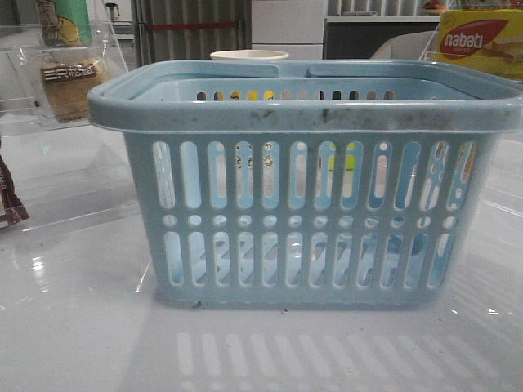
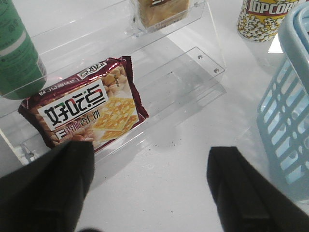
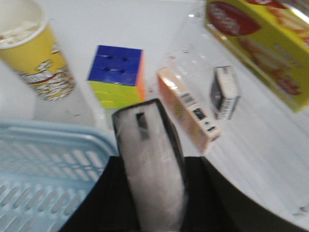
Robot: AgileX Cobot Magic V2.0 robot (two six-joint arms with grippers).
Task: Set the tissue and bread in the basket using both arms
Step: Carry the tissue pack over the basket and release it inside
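A large light blue basket [image 1: 302,188] stands in the middle of a glossy white table [image 1: 73,327], filling most of the front view. Its inside looks empty through the slots.

The right claw [image 3: 152,193] holds the tissue [image 3: 149,159], a dark-edged pack with a pale face, gripped upright between its fingers. In the right wrist view it hangs just beside the basket's rim, not yet over the opening. Beyond it on the table lie a coloured cube [image 3: 118,75], a popcorn cup [image 3: 34,53], an orange box [image 3: 188,108] and a yellow wafer box [image 3: 263,46].

The left claw [image 2: 154,193] is spread wide and holds nothing. It hovers over the table near a maroon cracker packet [image 2: 87,106] resting on a clear shelf [image 2: 183,72]. The bread [image 2: 161,10], in clear wrap with a dark label, sits on the shelf's upper step, farther off, with a green bottle [image 2: 17,48] to one side.

Judging from this, the tissue drop comes next: carry the pack inward until it is fully above the opening, clear of the thick rim, then lower before letting go. The left claw should pass over the cracker packet and close on the bread.
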